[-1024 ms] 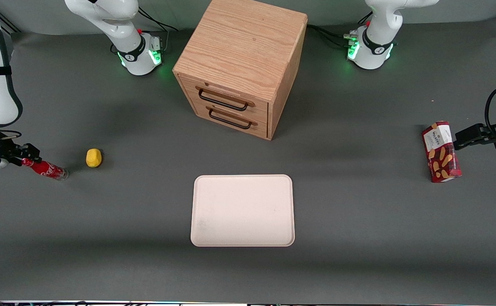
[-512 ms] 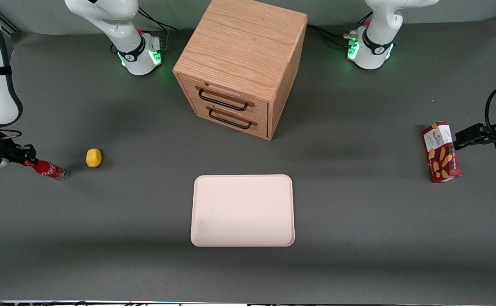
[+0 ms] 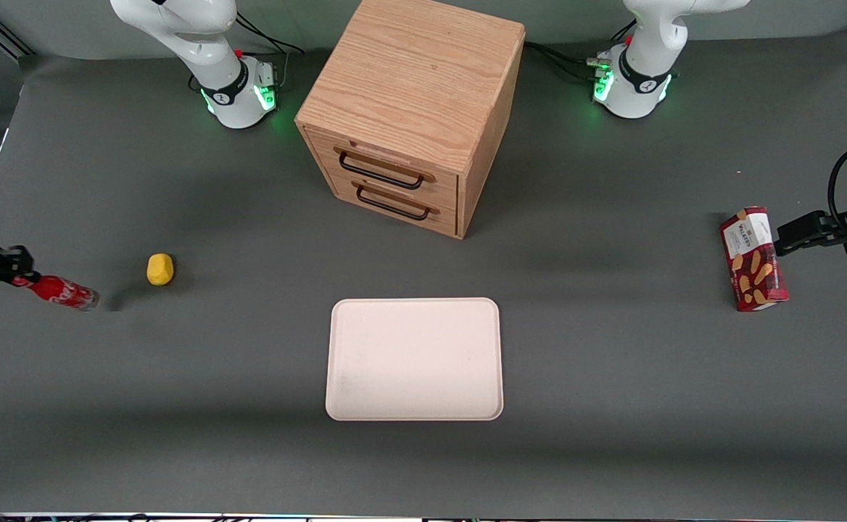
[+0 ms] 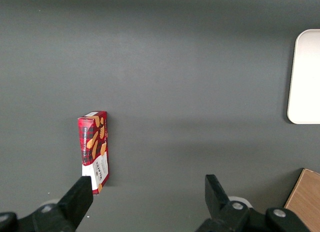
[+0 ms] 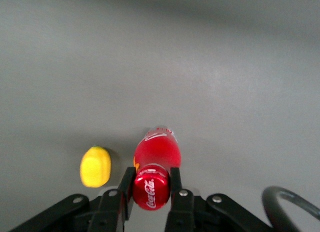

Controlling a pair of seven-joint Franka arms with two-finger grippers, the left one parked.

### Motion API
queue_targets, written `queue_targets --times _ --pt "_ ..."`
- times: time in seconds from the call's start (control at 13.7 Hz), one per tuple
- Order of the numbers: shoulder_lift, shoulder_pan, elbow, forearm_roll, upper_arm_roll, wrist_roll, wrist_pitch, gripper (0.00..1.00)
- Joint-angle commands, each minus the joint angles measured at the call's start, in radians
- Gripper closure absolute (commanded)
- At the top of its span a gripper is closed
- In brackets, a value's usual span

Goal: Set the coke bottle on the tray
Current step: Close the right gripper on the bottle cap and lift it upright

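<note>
Red and slim, one coke bottle point(image 3: 55, 291) is pinched at its cap end by the gripper point(image 3: 11, 277), whose two fingers point(image 5: 127, 189) press on either side of the neck just under the red cap. From the gripper the bottle slants out with its clear base pointing toward the tray point(image 3: 414, 359); whether that base touches the table point(image 3: 612, 435) cannot be told. Counted around the tray: one yellow lump point(image 3: 160, 269), one wooden drawer cabinet point(image 3: 409, 109) with two handled drawers, one red snack box point(image 3: 753, 259). Bottle and gripper sit far from the tray, at the working arm's end of the table near its edge — the lump lies between them and the tray. Bare grey table surrounds the tray on every side.
</note>
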Motion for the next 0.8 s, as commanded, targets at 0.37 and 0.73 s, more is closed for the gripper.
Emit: queue_targets --times 0.37,0.73 --pt "-0.02 0.048 0.459 -0.067 -0.014 -0.003 -0.524 1.0" --pt "-0.011 0.074 0.617 -0.11 -0.006 0.04 -0.66 1.0"
